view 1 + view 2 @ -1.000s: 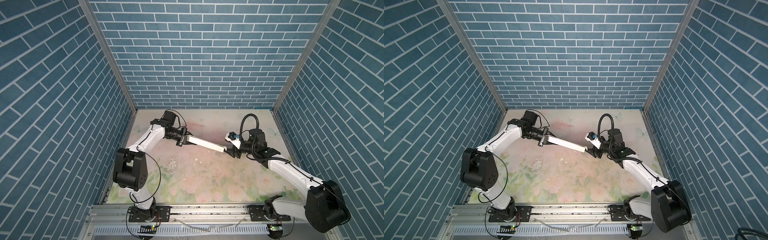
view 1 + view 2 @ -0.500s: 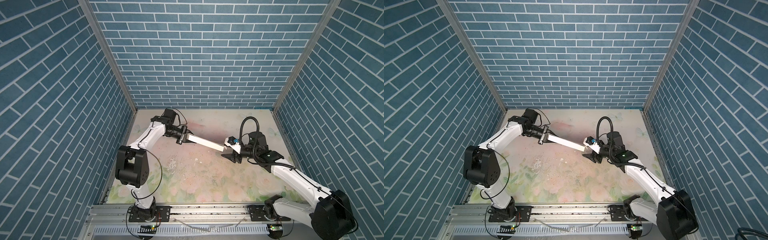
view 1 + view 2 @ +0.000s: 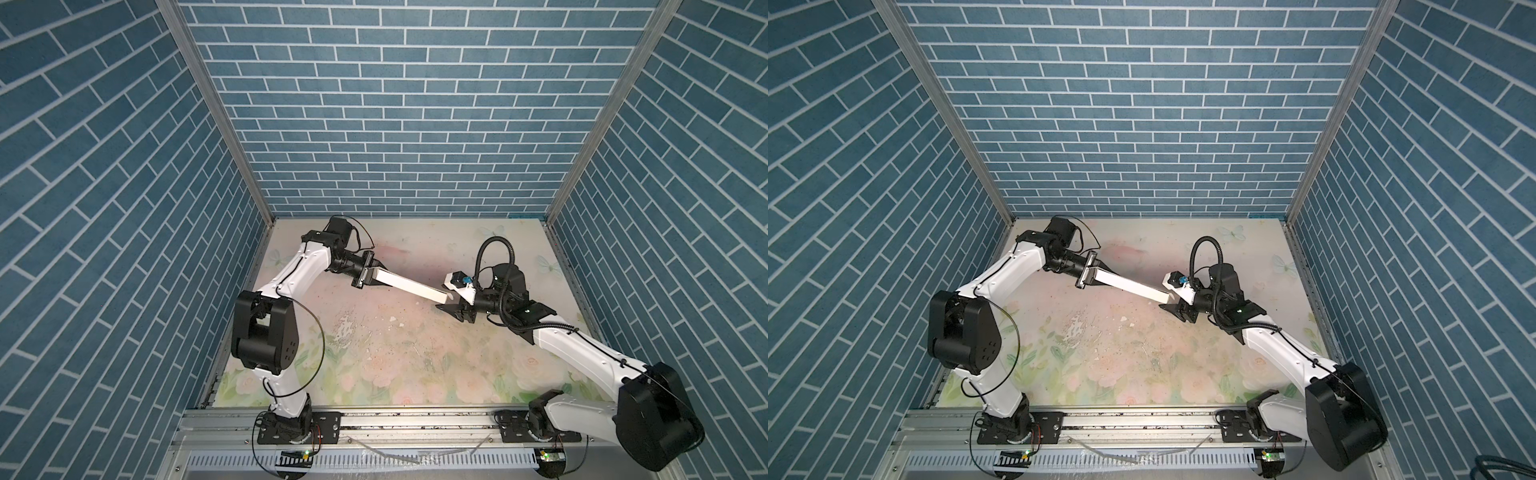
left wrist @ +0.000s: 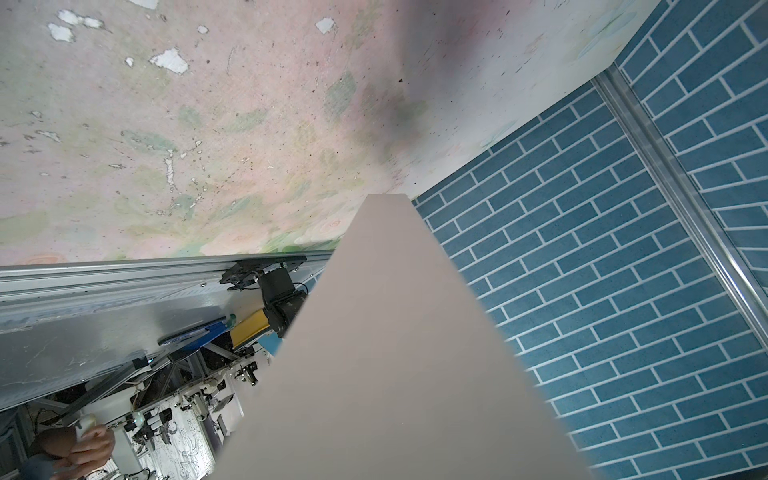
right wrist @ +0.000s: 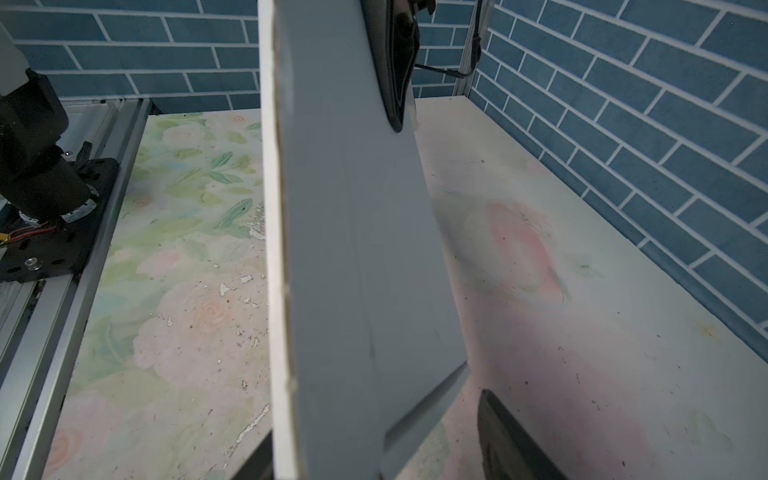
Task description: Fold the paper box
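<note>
Obs.: the paper box (image 3: 409, 284) hangs clear of the table (image 3: 395, 374), over its rear half, at about 12 o'clock from the table's centre in both top views. It reads as a long, narrow white slab seen edge-on, with its long axis running from 10 o'clock to 4 o'clock. The left gripper (image 3: 371, 271) is clenched on the 10 o'clock end and carries the box. In the right wrist view one of its dark fingers (image 5: 399, 70) lies flat against the box's grey-shaded face (image 5: 353, 249). The left wrist view shows only the box (image 4: 395, 353) stretching away from the camera, with the fingers out of frame. The right gripper (image 3: 451, 301) sits at the 4 o'clock end, released, jaws spread to either side of the box's end. In the right wrist view one finger (image 5: 507, 440) stands apart from the face, with table showing in the gap. The opposite finger (image 5: 255, 463) is just beside the cut cardboard edge; contact there cannot be told. A soft shadow lies on the table beneath the box. White chipped patches (image 3: 345, 328) mark the floral print at about 8 o'clock from the box. Blue brick-pattern walls (image 3: 395, 124) close the cell on three sides.
</note>
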Robot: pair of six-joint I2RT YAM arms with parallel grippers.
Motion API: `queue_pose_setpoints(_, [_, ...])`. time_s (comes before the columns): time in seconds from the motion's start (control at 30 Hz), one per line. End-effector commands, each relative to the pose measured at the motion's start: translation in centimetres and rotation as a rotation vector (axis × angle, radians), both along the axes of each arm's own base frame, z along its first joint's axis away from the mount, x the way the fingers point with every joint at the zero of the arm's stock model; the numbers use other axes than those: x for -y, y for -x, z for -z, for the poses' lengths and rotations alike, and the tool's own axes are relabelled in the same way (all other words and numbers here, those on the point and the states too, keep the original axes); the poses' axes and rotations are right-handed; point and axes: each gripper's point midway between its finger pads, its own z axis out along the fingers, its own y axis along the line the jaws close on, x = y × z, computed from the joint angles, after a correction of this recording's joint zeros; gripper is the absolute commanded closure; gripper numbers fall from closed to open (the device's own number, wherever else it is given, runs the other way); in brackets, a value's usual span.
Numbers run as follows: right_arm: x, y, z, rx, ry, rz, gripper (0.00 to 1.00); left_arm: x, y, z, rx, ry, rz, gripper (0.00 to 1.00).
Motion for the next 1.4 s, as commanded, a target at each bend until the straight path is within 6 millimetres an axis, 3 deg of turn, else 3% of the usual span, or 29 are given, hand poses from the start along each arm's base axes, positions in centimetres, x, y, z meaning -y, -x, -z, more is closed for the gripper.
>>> queue_pose_setpoints(0.0, [-1.6, -0.1, -0.8, 0.035, -0.066, -0.04, 0.38, -0.1, -0.5, -0.3, 0.009, 0.007, -0.005, 0.99])
queue_pose_setpoints(0.6, [-3.3, -0.1, -1.4, 0.056, -0.164, -0.036, 0.5, 0.0, -0.9, 0.0, 0.023, 0.017, -0.028, 1.0])
queue_pose_setpoints(0.83, [-3.6, -0.3, -1.4, 0.055, -0.178, -0.028, 0.63, 0.0, -1.0, 0.0, 0.023, 0.018, -0.029, 1.0])
queue_pose_setpoints(1.07, [-3.8, -0.3, -1.5, 0.057, -0.187, -0.026, 0.65, 0.1, -1.2, 0.1, 0.024, 0.018, -0.028, 1.0])
queue_pose_setpoints(1.2, [-3.8, -0.3, -1.8, 0.062, -0.192, -0.023, 0.71, 0.1, -1.3, 0.2, 0.025, 0.02, -0.027, 1.0])
queue_pose_setpoints(1.37, [-3.6, -0.2, -2.0, 0.069, -0.187, -0.021, 0.75, 0.2, -1.5, 0.6, 0.029, 0.024, -0.023, 0.92])
